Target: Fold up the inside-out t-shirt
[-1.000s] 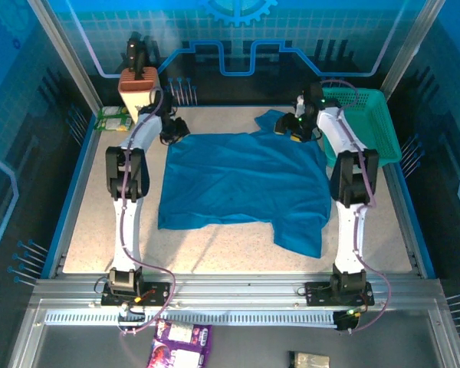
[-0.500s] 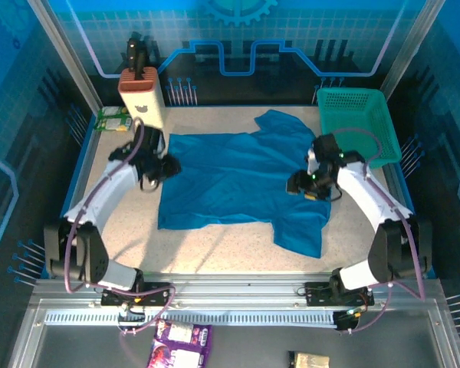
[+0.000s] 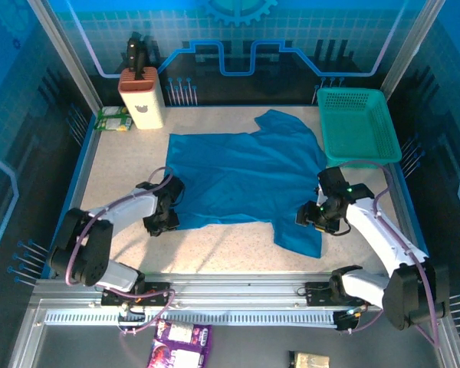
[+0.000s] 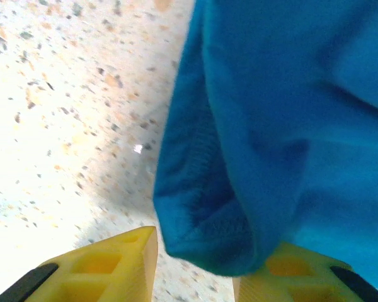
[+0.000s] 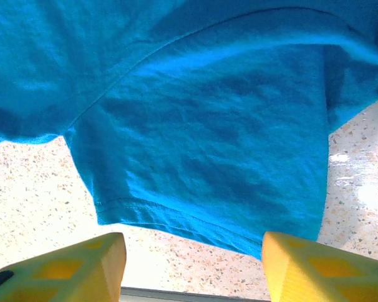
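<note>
One inside-out t-shirt (image 3: 241, 172) lies spread flat on the surface (image 3: 230, 249) beside one green basket (image 3: 353, 93), with two tools at its near edge: left tool (image 3: 161, 221) narrowly parted about the hem corner, right tool (image 3: 311, 217) wide, gripping nothing, facing a sleeve hem.

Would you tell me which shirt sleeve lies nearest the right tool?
The near sleeve: the right tool hovers at its hem, while the far sleeve lies by the basket.
</note>
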Controlling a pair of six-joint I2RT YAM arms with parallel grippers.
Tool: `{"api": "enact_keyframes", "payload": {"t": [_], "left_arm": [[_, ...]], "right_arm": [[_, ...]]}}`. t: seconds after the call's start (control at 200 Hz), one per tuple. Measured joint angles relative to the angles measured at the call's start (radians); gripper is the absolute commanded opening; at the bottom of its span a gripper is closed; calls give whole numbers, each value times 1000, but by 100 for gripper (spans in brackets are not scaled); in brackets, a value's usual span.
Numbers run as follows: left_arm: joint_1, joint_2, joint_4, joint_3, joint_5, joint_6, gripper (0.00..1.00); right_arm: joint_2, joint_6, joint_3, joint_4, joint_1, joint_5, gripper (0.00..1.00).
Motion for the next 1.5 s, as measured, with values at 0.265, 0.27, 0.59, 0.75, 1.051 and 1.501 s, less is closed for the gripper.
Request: {"api": "enact_keyframes", "payload": {"t": [0.265, 0.27, 0.59, 0.75, 1.051, 1.501], "left_arm": [[58, 18, 19, 13, -42, 10, 36], [59, 16, 19, 13, -40, 10, 36], [112, -47, 57, 8, -6, 27, 27], [132, -50, 67, -10, 14, 33, 22], [158, -59, 86, -27, 64, 33, 25], [227, -120, 109, -66, 146, 25, 29]], "right_arm": [[-94, 78, -40, -9, 0, 27, 61], [-95, 79, -40, -9, 0, 28, 61], [-126, 207, -141, -15, 5, 117, 57], [-72, 277, -184, -12, 5, 170, 54], [-19, 336, -225, 55, 12, 137, 47], [58, 477, -255, 148, 12, 77, 2]]}}
